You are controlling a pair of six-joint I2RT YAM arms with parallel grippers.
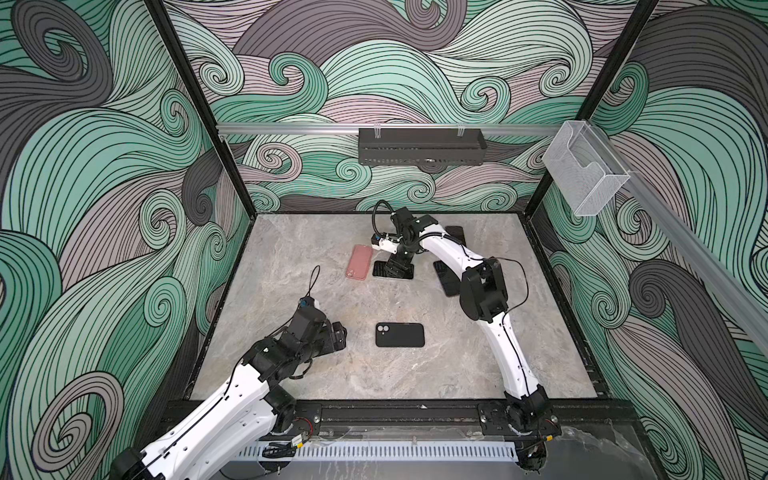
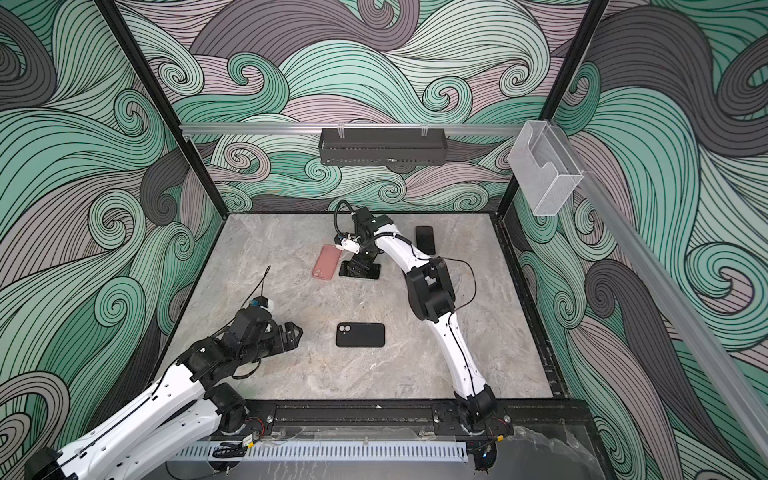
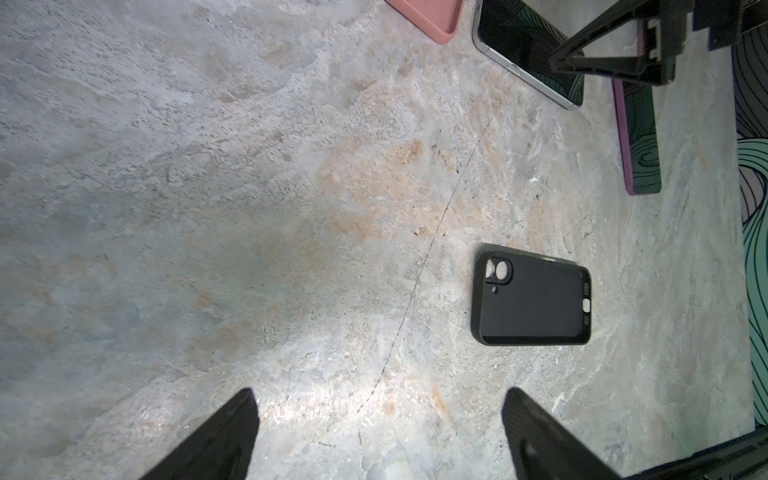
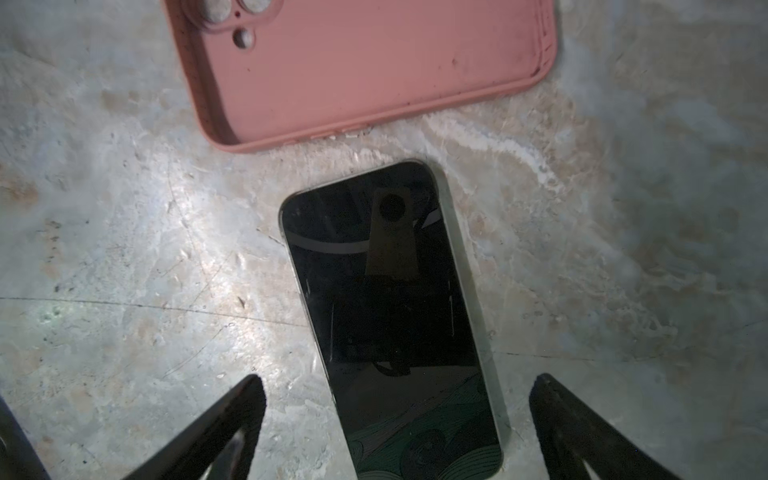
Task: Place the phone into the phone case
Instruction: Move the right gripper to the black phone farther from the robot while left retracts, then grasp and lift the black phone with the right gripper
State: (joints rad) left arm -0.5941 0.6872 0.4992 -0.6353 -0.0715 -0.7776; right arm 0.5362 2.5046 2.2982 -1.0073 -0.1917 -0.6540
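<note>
A matte black phone case [image 1: 400,334] [image 2: 360,334] [image 3: 532,301] with a twin-lens cutout lies flat, open side up, near the middle of the grey marbled stone table [image 1: 291,257].

The left gripper [image 1: 338,336] [image 3: 380,399] hovers to the left of the black phone case in both top views. It is near the case without touching it, its jaws spread wide and gripping nothing.

The task's phone [image 4: 395,316] [image 3: 528,45], a dark-screened slab with a silver edge, lies screen up on the table beyond the black phone case, toward the back wall. The right gripper [image 1: 395,268] [image 4: 395,386] points down over it. Its two fingers stand wide apart on either side of the phone's near end, and a strip of table shows between each finger and the phone's edge. It is released and grasps nothing.

A pink silicone phone case [image 1: 359,262] [image 2: 325,262] [image 4: 365,70] also lies beyond the black phone case, a little to its left, open side up and apart from the phone.

Beyond and to the right of the black phone case rests a purple-edged phone [image 3: 640,137], half hidden by the right arm in a top view. A further black phone [image 2: 425,240] lies farther back still.
</note>
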